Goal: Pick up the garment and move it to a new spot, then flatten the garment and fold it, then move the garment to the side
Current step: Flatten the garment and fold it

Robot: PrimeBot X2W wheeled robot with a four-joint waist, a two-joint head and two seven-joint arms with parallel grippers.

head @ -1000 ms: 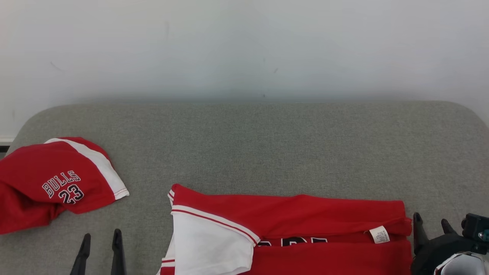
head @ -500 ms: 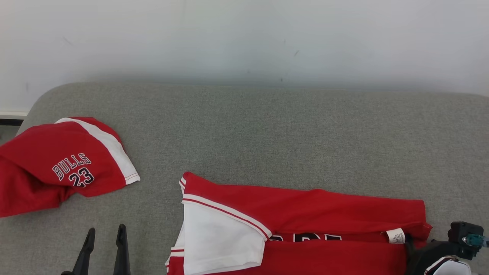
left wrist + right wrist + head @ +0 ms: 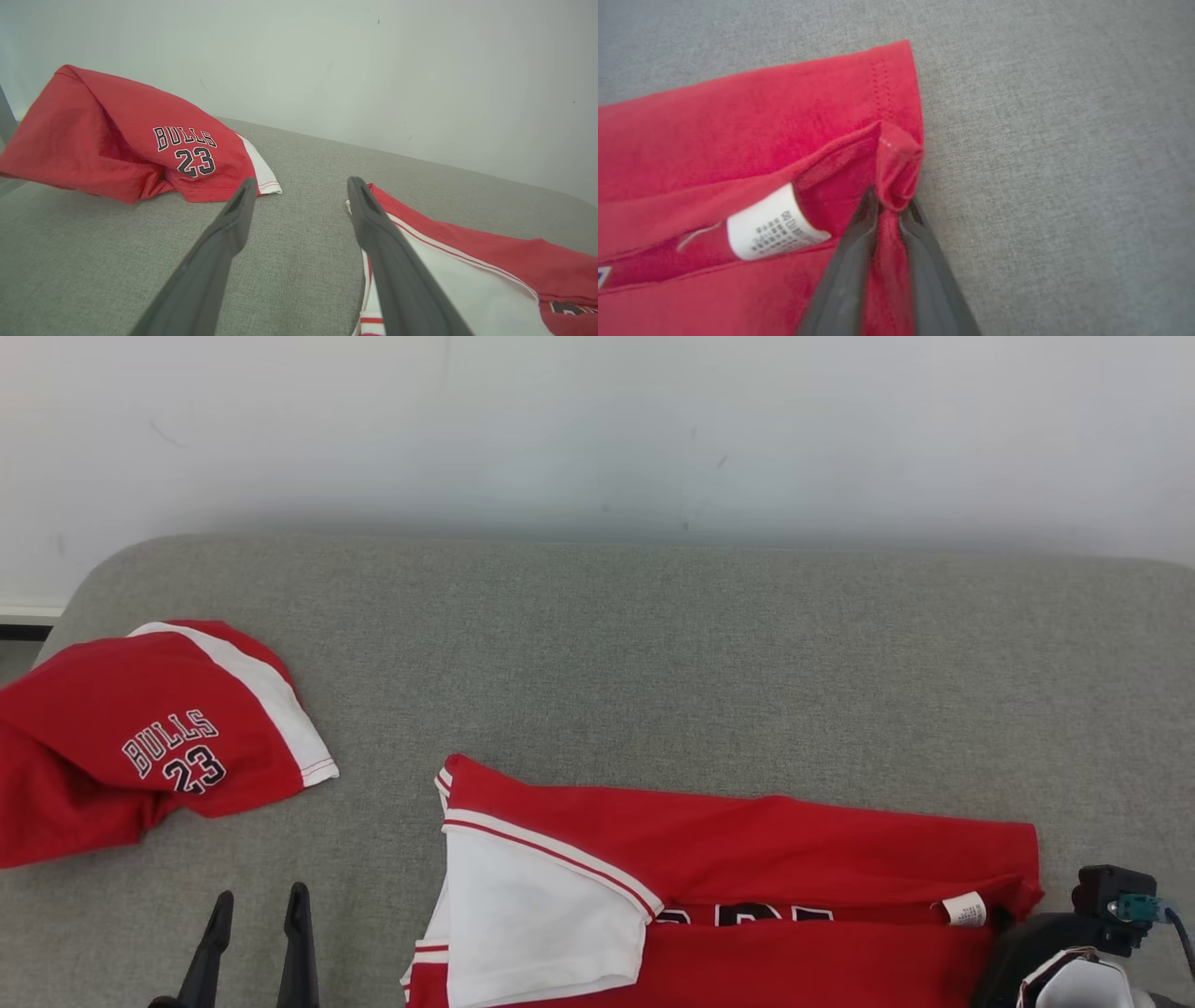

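Right gripper [image 3: 889, 210]: fingers pinching a bunched fold at the corner of the red-and-white fabric jersey [image 3: 794, 859], just beside its white care label [image 3: 773, 228]. Jersey lies spread on the grey woven cushion [image 3: 653, 663], near edge, right of centre. Left gripper [image 3: 301, 186]: fingers spread, holding nothing, over bare cushion between the jersey and a crumpled red "BULLS 23" garment [image 3: 121, 737] at far left
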